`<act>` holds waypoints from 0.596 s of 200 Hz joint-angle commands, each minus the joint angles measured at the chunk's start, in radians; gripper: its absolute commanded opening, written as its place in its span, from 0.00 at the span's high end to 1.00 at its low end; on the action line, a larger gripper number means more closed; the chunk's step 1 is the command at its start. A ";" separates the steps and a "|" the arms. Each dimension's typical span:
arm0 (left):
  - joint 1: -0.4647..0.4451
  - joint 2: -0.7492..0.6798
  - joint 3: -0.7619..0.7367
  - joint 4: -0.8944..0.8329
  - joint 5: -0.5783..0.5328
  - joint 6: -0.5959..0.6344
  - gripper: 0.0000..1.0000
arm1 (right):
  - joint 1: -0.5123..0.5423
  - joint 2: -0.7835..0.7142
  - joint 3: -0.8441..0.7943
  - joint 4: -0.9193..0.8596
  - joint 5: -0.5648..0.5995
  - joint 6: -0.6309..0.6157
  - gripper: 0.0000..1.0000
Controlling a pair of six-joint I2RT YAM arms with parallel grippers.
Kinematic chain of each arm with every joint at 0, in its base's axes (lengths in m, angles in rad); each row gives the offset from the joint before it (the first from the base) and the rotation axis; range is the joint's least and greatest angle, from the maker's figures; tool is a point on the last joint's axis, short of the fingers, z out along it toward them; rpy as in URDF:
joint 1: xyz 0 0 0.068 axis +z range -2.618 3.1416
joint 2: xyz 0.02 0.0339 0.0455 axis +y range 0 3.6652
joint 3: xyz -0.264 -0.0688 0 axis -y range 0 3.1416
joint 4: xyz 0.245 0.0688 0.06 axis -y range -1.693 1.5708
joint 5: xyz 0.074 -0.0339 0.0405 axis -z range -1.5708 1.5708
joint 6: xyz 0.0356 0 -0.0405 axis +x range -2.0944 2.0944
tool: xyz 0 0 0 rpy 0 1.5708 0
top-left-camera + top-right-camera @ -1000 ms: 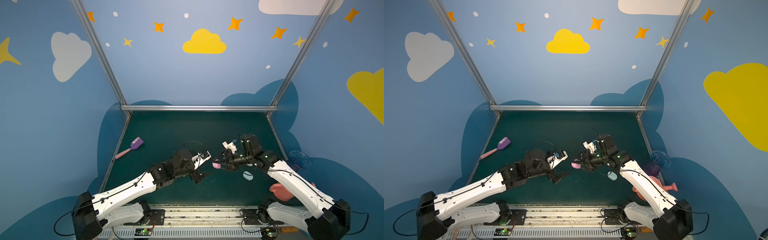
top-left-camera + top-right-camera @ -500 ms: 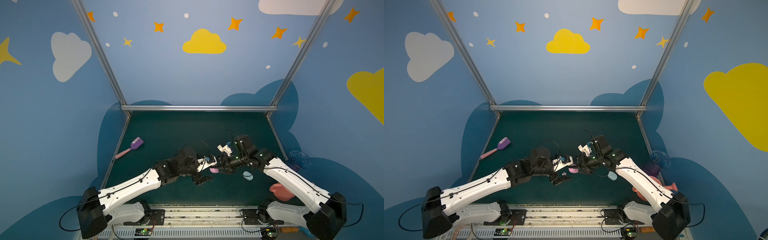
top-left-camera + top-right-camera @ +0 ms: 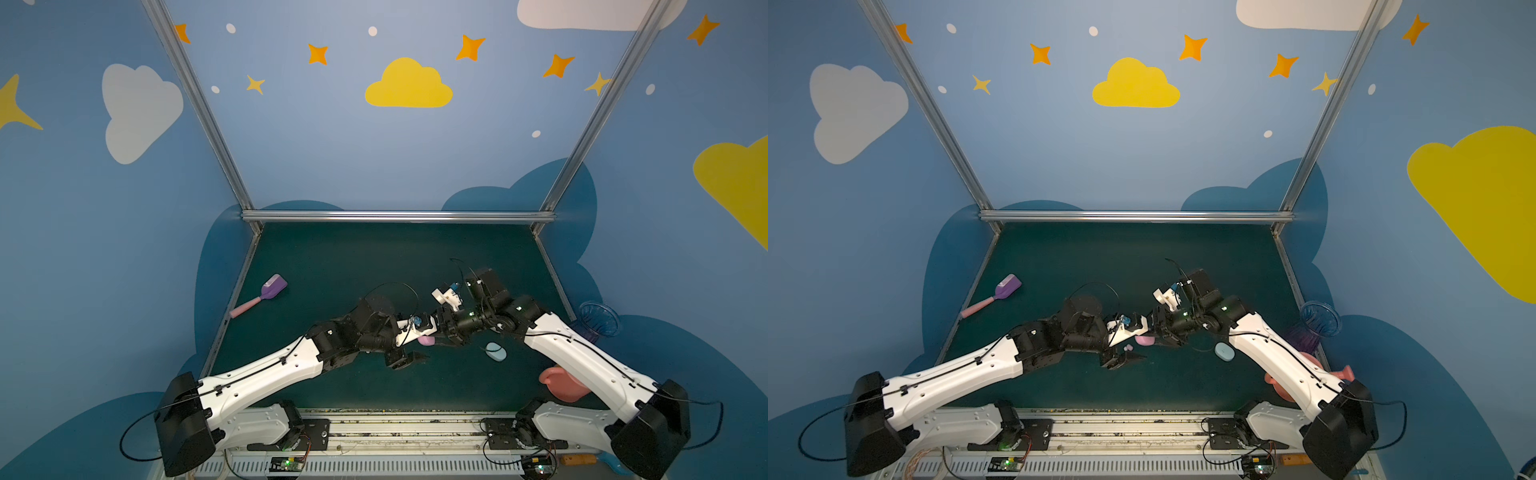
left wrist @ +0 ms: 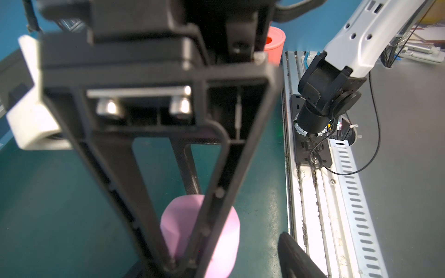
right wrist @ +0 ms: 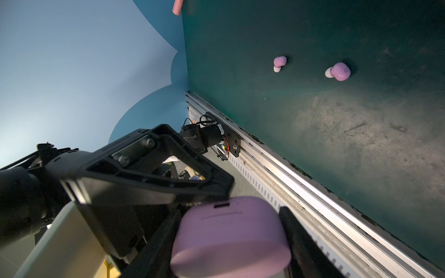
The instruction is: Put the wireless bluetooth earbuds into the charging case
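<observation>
At the far left of the green bench (image 3: 374, 266) lay a purple scoop (image 3: 268, 291) with a pink handle, well apart from everything else. The left arm reached in toward the middle, where the left gripper (image 3: 419, 347) sat close against a pink case (image 3: 428, 340). Its jaws stood apart. In the left wrist view one of its fingers (image 4: 296, 257) showed with a strip of bare bench between it and the case. In the right wrist view its other finger lay along the case's opposite side, and whether it touched could not be told. Two pink earbuds (image 5: 338, 71), each with a whitish tip, lay loose on the bench outside any case, near each other but not touching. In a top view one of them showed just left of the pink case, under the left gripper. The right gripper (image 5: 230, 214) reached in from the right, and its jaws were clamped on the pink case, a finger on either side. A thin seam and a small slot on the case faced the right wrist camera. Just right of that, a pale blue case (image 3: 495, 352) rested on the bench beside the right arm. Further right a pink pot (image 3: 561, 384) was partly hidden behind that arm. A clear blue cup (image 3: 598, 318) lay at the bench's right edge.
</observation>
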State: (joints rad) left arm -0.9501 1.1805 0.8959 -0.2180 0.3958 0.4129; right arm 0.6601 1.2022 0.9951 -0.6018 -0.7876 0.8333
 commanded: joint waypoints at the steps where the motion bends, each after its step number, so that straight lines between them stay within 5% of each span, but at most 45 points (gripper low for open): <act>1: -0.008 0.014 0.017 0.010 0.019 0.022 0.32 | 0.007 0.007 0.037 0.016 -0.015 0.006 0.53; 119: -0.018 0.031 0.024 0.002 0.025 0.036 0.49 | 0.026 0.010 0.045 0.047 -0.017 0.036 0.54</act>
State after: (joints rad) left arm -0.9558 1.1988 0.8967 -0.2150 0.3878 0.4343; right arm 0.6815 1.2041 0.9974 -0.6018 -0.7979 0.8639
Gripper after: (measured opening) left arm 0.523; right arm 0.576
